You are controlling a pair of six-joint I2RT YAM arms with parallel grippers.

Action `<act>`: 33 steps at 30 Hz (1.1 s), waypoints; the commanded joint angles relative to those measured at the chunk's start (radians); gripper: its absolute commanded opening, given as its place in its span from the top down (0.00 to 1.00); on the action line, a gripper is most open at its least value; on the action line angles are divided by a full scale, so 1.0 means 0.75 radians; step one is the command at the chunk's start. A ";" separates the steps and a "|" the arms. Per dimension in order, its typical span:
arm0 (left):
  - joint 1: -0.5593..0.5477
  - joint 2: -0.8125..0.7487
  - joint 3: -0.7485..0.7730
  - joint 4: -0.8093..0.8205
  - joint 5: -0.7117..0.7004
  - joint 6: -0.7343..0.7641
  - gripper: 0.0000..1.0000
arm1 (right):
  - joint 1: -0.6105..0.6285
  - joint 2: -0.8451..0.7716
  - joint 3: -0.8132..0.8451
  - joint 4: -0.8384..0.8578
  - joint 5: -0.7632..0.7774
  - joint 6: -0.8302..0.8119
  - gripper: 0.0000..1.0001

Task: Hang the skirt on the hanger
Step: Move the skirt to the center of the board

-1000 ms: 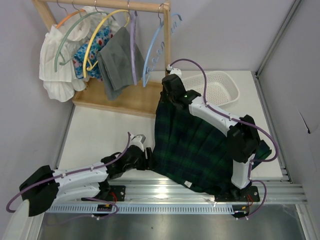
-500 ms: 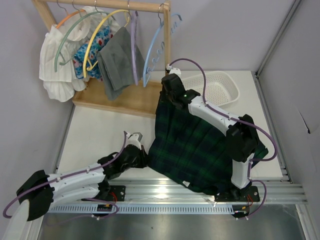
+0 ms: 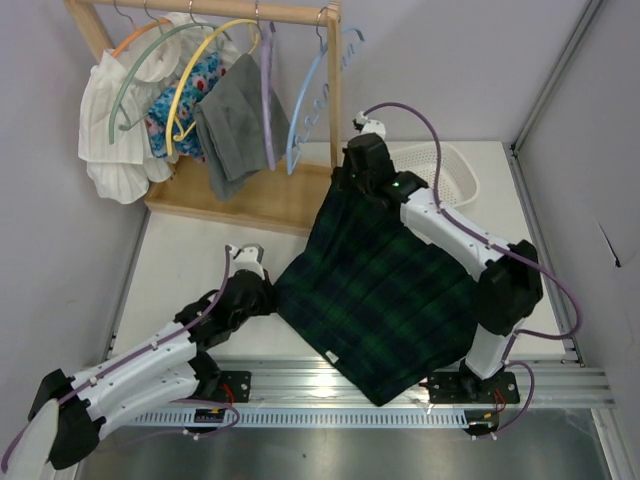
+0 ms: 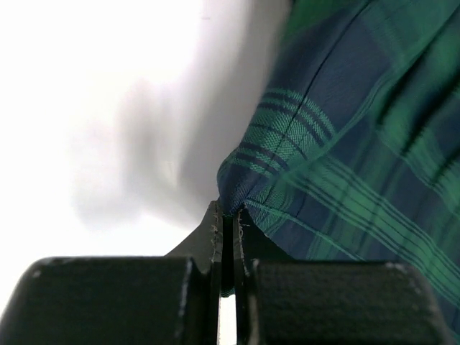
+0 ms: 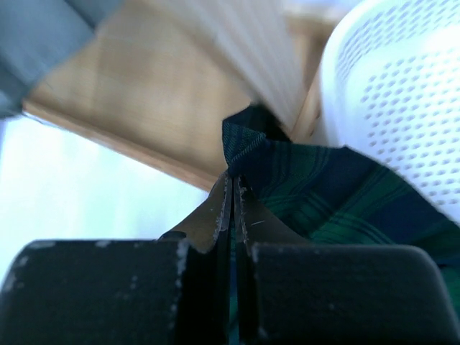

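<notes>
The dark green and navy plaid skirt is stretched over the table between my two arms. My left gripper is shut on the skirt's left corner, with the cloth pinched between its fingertips. At the far top corner my right gripper is shut on the skirt's edge, next to the rack base. An empty light blue hanger hangs at the right end of the wooden rack.
The rack also carries several hangers with a white garment, a floral piece and a grey cloth. Its wooden base lies on the table. A white perforated basket stands behind the right arm. Grey walls close both sides.
My left gripper closed on the skirt's left corner and pulled it left. The right gripper shifted right and back with its corner, so the skirt spread out wider.
</notes>
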 commanded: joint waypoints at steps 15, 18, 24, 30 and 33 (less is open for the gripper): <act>0.059 0.027 0.460 -0.246 0.052 0.487 1.00 | -0.195 -0.585 -0.341 0.041 -0.018 0.004 1.00; 0.042 0.012 0.448 -0.250 0.173 0.500 1.00 | -0.208 -0.712 -0.441 -0.037 0.011 0.024 1.00; -0.268 0.049 0.430 -0.282 0.126 0.457 1.00 | -0.216 -1.072 -0.656 -0.294 0.031 0.163 1.00; -0.514 0.129 0.434 -0.225 0.175 0.398 1.00 | -0.216 -1.385 -0.738 -0.675 0.095 0.323 1.00; -0.651 0.202 0.432 -0.213 0.142 0.353 1.00 | -0.216 -1.526 -0.797 -0.844 0.119 0.456 1.00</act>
